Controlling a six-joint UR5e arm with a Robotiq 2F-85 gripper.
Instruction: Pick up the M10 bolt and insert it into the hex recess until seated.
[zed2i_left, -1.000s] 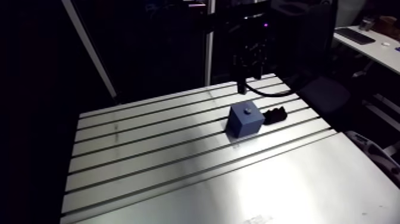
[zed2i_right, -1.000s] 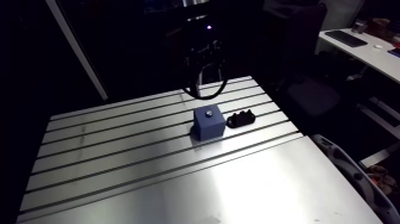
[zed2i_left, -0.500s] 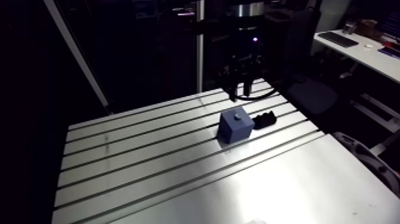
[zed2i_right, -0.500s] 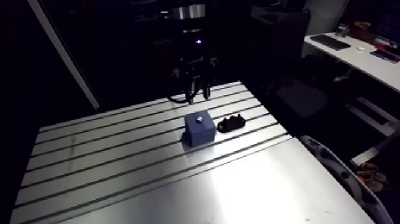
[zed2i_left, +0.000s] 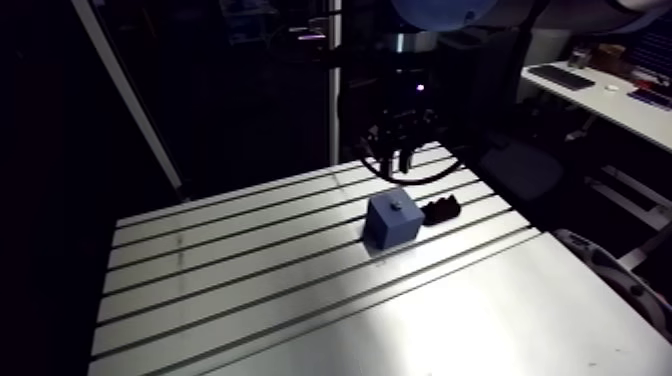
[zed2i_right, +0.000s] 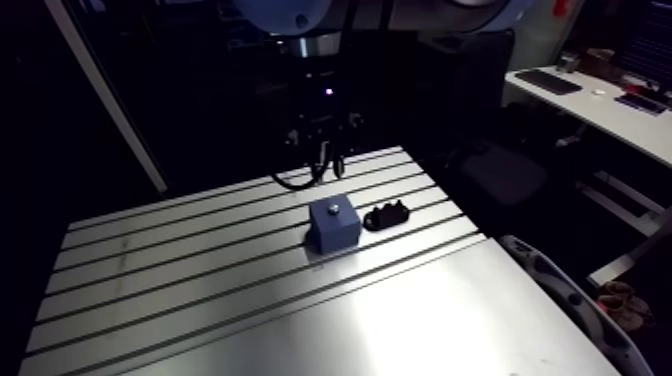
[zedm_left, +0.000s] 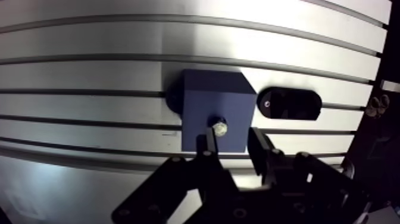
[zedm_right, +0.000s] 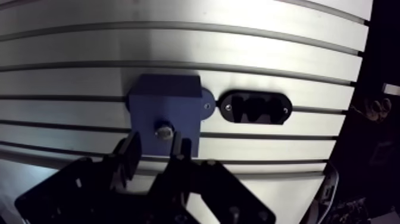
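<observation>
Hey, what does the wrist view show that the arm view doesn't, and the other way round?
Only the wrist view: the pincer has its fingers apart with nothing between them. Only the arm view: the whole table, including its smooth unslotted part, and the pincer hanging above the blue block, seemingly clear of it. Both: the bolt head sits in the block's top, and the holder lies beside the block on the slotted table.

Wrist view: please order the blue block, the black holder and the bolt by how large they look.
Largest: blue block.
Then: black holder, clearly smaller.
Smallest: bolt, only its end showing on the block.
</observation>
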